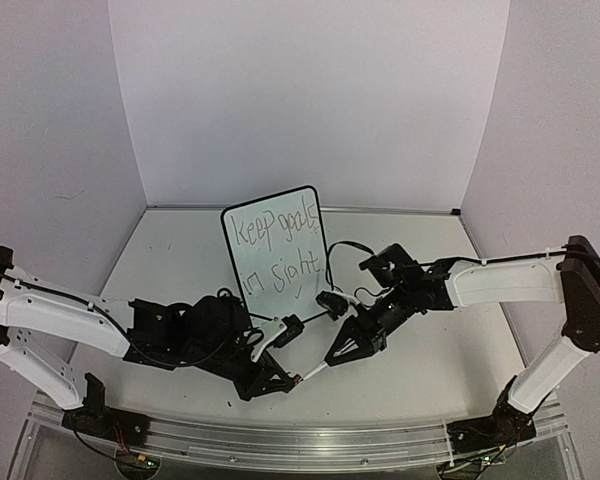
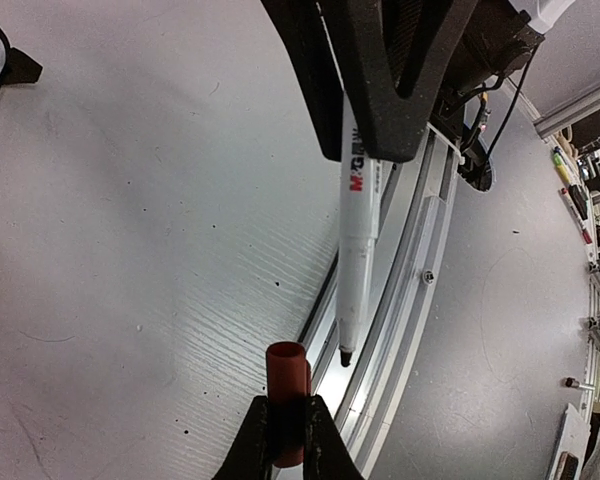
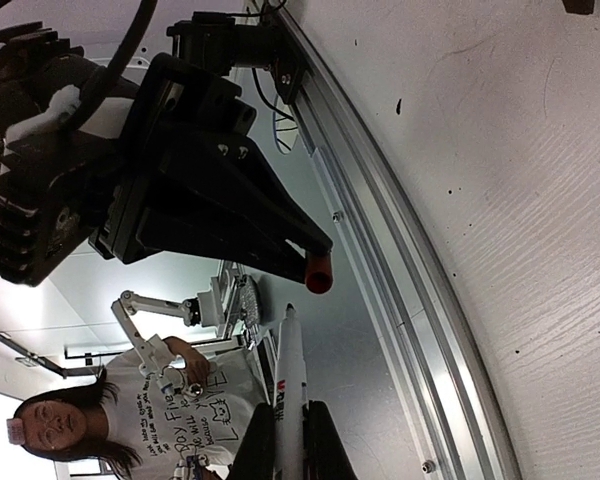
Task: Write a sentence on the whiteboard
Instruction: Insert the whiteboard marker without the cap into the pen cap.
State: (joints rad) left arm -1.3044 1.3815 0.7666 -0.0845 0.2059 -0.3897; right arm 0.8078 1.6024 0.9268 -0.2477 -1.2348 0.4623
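The whiteboard (image 1: 272, 240) stands upright at the middle back of the table, with the sentence (image 1: 277, 247) handwritten on it in two lines. In front of it, my right gripper (image 1: 334, 357) is shut on a white marker (image 3: 288, 380) whose bare dark tip (image 2: 346, 356) points at my left gripper. My left gripper (image 2: 288, 425) is shut on the marker's red cap (image 2: 288, 380), open end up. Tip and cap sit a short gap apart, not touching, the tip slightly to the cap's right in the left wrist view. The cap (image 3: 319, 272) also shows in the right wrist view.
An aluminium rail (image 1: 300, 440) runs along the table's near edge, below both grippers. One black foot of the whiteboard (image 2: 20, 68) shows at the upper left of the left wrist view. White walls close the table (image 1: 430, 340) on three sides.
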